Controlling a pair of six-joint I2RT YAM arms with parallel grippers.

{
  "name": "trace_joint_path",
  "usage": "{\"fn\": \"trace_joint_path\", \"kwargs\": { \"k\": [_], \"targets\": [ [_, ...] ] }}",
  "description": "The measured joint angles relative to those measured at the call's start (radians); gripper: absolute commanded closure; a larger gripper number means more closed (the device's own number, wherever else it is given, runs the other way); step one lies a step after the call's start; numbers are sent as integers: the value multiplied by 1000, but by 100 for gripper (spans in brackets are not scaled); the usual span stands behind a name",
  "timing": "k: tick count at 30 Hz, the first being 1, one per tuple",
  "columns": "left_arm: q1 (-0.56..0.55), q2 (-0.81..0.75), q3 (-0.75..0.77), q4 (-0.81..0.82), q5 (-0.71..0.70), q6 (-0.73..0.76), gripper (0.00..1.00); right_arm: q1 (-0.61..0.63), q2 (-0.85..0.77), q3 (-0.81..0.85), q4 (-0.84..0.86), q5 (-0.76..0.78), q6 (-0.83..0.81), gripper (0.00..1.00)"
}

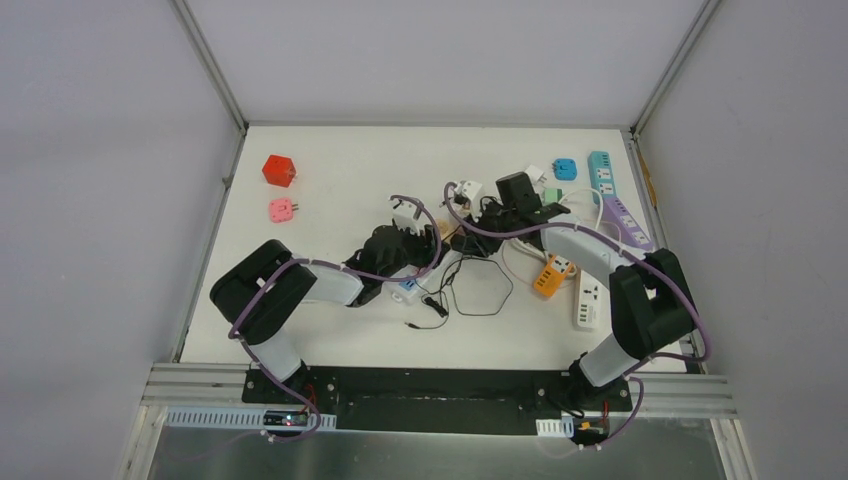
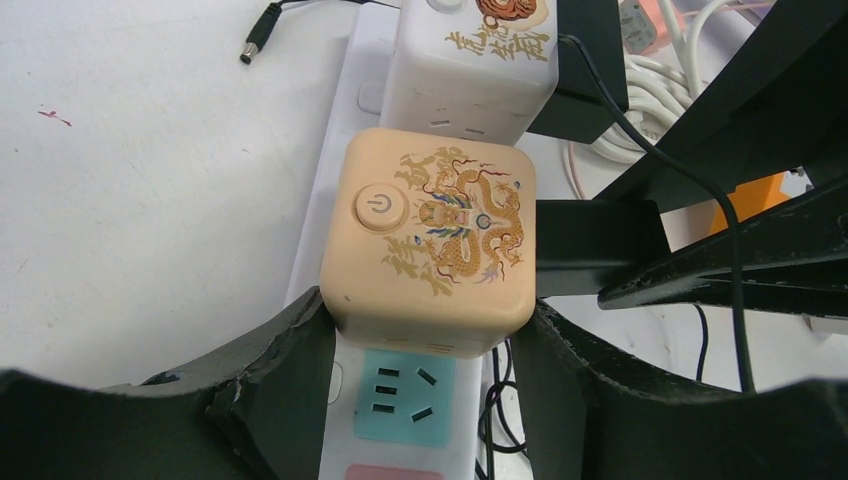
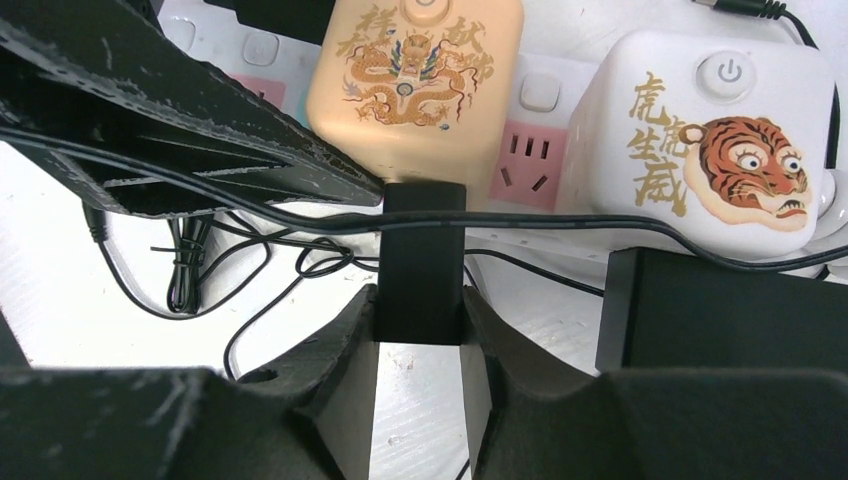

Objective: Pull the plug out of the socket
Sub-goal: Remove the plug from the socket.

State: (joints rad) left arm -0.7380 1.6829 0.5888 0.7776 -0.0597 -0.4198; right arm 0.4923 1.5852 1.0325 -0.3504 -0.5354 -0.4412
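The socket is a beige cube [image 2: 430, 240] with a gold dragon print and a power button, standing on a white power strip [image 2: 410, 400]. My left gripper [image 2: 430, 330] is shut on the cube's near lower sides, one finger against each flank. A black plug [image 3: 420, 260] sticks out of the cube's side [image 3: 415, 85], and my right gripper [image 3: 420, 310] is shut on it, both fingers pressed to its faces. The plug [image 2: 590, 245] is still seated in the cube. In the top view the two grippers [image 1: 415, 248] [image 1: 478, 228] meet at mid-table.
A white tiger-print cube [image 3: 720, 130] stands on the same strip beside the beige one, with a black adapter [image 3: 720, 310] near it. Thin black cables [image 3: 190, 270] loop over the table. Other power strips [image 1: 587, 303] lie at the right, and red [image 1: 279, 170] and pink [image 1: 281, 210] cubes sit far left.
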Motion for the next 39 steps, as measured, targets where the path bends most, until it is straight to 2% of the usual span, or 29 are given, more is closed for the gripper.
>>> {"fn": "trace_joint_path", "kwargs": {
  "k": [10,24,34,39],
  "targets": [
    [12,2,7,-32,-21,16,100,82,2,0,26,143,17,100],
    [5,24,52,-63,-36,-14,100,-10,7,-1,35,20,24,100],
    [6,24,52,-81,-66,2,100,64,9,-1,55,141,23,100],
    [5,25,64,-96,-72,-2,100,36,9,0,58,113,21,100]
  ]
}}
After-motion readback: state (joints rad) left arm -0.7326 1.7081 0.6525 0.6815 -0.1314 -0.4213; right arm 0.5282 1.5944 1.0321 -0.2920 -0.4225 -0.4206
